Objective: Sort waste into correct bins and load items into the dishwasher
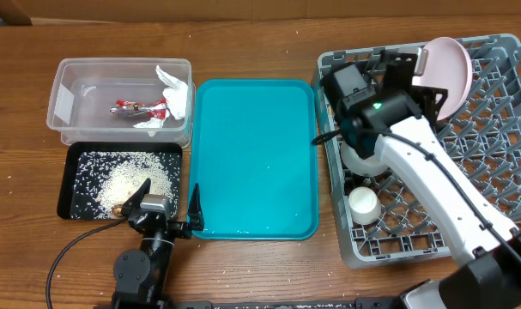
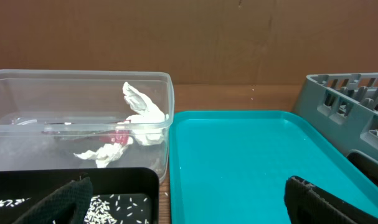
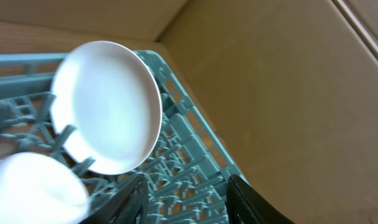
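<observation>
Now, from the left: the clear tub (image 1: 71,81) sits at the far left with its long side running left to right. In it lie one crumpled napkin (image 1: 174,96) at the right end and one red wrapper (image 1: 133,107), stretched left to right near the middle. Just in front of the tub, the black tray (image 1: 69,209) lies the same way. It holds loose rice (image 1: 131,178), too many grains to count, heaped toward its right half.

My left gripper (image 1: 166,204) hangs low at the near edge, spread wide and holding nothing. One finger is over the black tray's near right corner, the other at the near left corner of the teal tray (image 1: 256,129). The tub and its waste lie ahead and to the left of it. The teal tray's long side runs away from me, between the two bins and the rack (image 1: 500,146).

In the rack I count one pink plate (image 1: 453,69), one white bowl (image 1: 361,163) and one white cup (image 1: 363,204). The plate stands on edge, tilted, at the far side, its broad face turned toward my right gripper (image 3: 185,199). That gripper hovers just beside the plate with fingers parted and empty. The bowl lies partly under my right arm, and the cup sits nearer to me. Whether the cup's mouth is up I cannot tell.
</observation>
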Available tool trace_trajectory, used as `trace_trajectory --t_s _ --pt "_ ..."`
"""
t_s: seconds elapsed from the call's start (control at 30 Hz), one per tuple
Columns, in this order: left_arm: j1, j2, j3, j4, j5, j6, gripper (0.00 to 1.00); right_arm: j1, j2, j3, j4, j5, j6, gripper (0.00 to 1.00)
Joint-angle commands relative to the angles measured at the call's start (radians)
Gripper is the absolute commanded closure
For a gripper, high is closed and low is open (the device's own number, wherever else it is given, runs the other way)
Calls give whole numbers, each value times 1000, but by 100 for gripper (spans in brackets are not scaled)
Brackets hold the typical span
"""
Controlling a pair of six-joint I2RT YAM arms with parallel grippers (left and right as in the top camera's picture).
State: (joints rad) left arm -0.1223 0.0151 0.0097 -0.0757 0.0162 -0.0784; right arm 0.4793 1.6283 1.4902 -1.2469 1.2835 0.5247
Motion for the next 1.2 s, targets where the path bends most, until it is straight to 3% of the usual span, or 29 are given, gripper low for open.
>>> trace_trajectory --t_s 0.0,0.07,0.23,0.37,0.43,0.57,0.8,1.0,1.17 --pt "4 -11 -5 1 10 -14 0 87 -105 3 2 -22 18 51" --pt "4 -11 -5 1 10 -14 0 152 -149 4 6 -129 18 44" --pt "4 -11 -5 1 10 -14 0 304 -282 4 24 -540 18 40" --pt "4 -11 -5 1 10 -14 0 383 -391 4 119 -756 18 6" --pt "4 -11 -5 1 10 -14 0 407 -442 4 148 -829 18 0" --pt "4 -11 -5 1 10 -14 0 414 -523 4 122 -896 18 0" --pt "4 -11 -5 1 10 -14 0 411 -567 4 109 -846 -5 0" --pt "4 -11 -5 1 10 -14 0 412 -569 4 192 -881 -404 0" --pt "4 -11 -5 1 10 -14 0 387 -580 3 214 -879 -455 0"
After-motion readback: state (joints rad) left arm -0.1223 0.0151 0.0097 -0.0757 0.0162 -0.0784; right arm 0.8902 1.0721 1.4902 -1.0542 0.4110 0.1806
